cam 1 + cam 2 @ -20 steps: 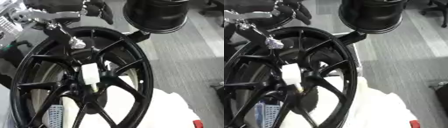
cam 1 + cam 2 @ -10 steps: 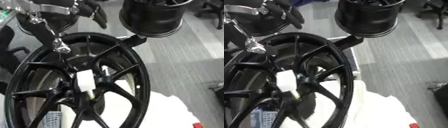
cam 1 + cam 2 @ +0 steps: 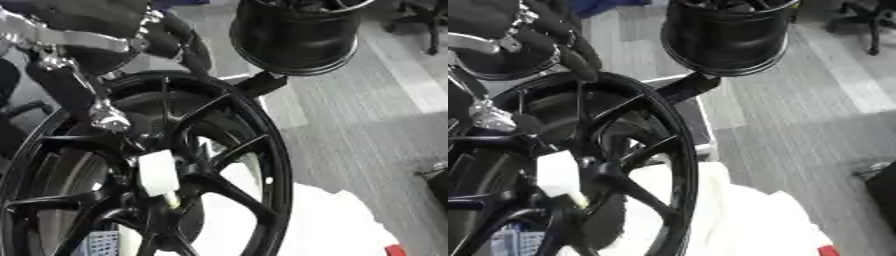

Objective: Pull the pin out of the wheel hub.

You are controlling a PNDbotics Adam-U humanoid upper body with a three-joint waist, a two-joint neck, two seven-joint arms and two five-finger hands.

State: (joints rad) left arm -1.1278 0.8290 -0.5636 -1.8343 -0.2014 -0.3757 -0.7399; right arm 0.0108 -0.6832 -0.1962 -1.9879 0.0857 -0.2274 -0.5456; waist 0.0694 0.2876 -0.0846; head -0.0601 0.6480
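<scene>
— While the wheel point(image 3: 157, 170) stands upright, where is the pin?

— A white block point(image 3: 159, 172) sits at the hub, a pale stub below it; that looks like the pin.

— And the left hand point(image 3: 171, 37)?

— Upper left, above the rim, dark fingers curled; I cannot tell if they hold anything. The right hand doesn't show.

— Beyond?

— A black drum point(image 3: 297, 35) over grey floor point(image 3: 367, 125); white cloth point(image 3: 324, 220) beneath.

The left robot hand point(image 3: 105, 37) has come nearer and lower over the wheel's point(image 3: 262, 165) far-left rim, and now fills the far-left corner. The whole view has also shifted: wheel, white pin point(image 3: 158, 173) and black drum point(image 3: 297, 37) all sit further left than before.
</scene>
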